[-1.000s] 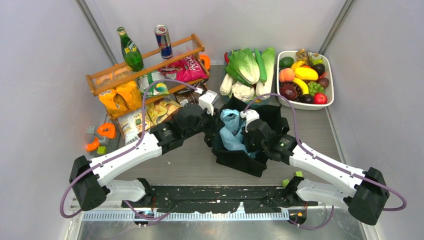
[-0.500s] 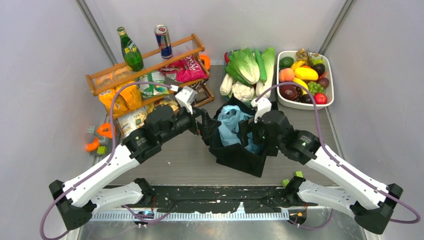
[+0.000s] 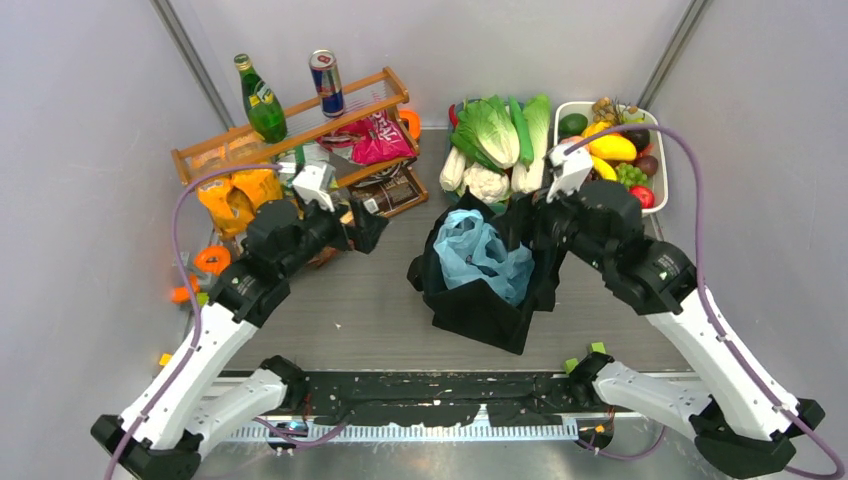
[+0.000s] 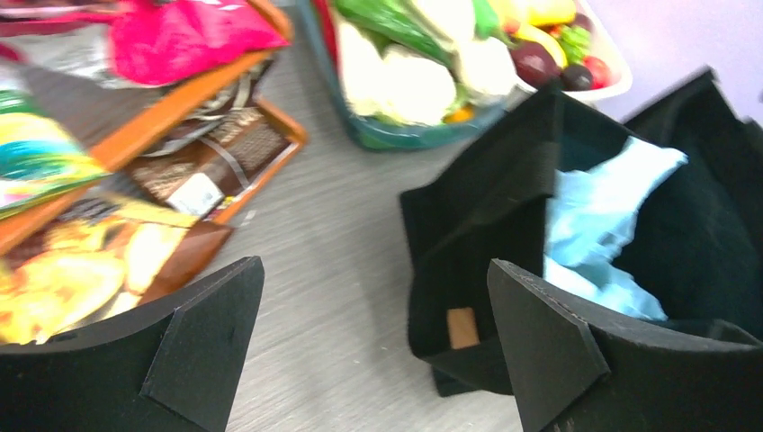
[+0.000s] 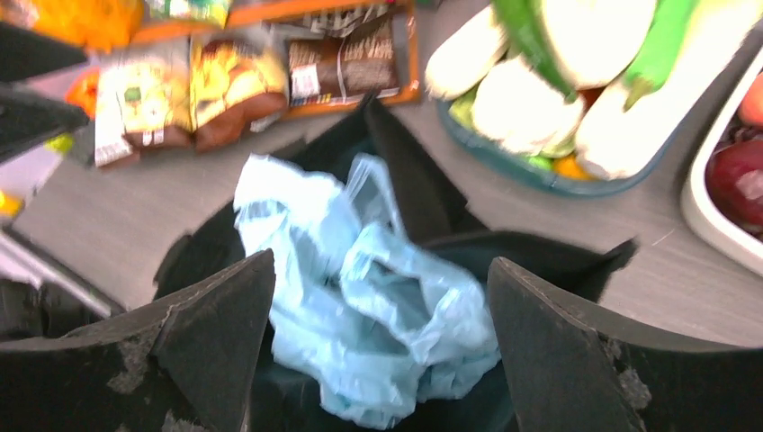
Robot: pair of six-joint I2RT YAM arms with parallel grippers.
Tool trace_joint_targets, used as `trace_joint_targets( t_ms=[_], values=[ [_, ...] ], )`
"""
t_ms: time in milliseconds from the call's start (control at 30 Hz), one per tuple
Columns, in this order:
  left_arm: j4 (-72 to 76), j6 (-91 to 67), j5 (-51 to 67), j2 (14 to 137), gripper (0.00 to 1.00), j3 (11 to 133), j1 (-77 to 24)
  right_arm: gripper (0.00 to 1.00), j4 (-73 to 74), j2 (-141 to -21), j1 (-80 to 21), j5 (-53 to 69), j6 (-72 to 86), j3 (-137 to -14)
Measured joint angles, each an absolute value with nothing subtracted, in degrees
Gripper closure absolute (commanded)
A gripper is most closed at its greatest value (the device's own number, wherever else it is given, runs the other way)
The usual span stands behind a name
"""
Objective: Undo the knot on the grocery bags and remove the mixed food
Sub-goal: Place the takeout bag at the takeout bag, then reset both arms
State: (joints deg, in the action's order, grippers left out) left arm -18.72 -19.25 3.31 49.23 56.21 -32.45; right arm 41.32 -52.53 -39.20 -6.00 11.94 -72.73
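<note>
Even, bright overhead light with soft shadows; the top view is sharp, both wrist views motion-blurred.

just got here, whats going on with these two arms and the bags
A black tote stands open mid-table with a crumpled light-blue plastic bag inside it. Neither gripper holds anything. The left gripper hangs open beside the tote, near the wooden rack of snack packets. The right gripper hangs open over the tote, pointed at the blue bag. Whether that bag's handles are knotted is unclear.
</note>
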Motion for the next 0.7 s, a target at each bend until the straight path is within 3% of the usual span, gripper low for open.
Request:
trace_joint_targets(
  t_ms=[233,433,600,700],
  values=[
    [-23.2,-18.5,2.3,43.9,0.00,55.5,-17.1,0.05,35.4,-55.1,-23.9,-3.0,11.9,-75.4],
    [-28.9,-15.7,-7.4,35.6,0.00,55.5,-10.0,0.05,33.4,-56.1,-8.3,-3.0,12.9,-74.9],
    [-32.5,-12.4,-17.5,27.3,0.00,55.5,-10.0,0.05,27.1,-47.3,-5.1,-9.5,11.2,-67.5],
    [-31.4,-9.1,-20.7,22.0,0.00,54.7,-10.0,0.05,17.3,-36.6,-5.1,-13.0,6.7,-56.9]
  ],
)
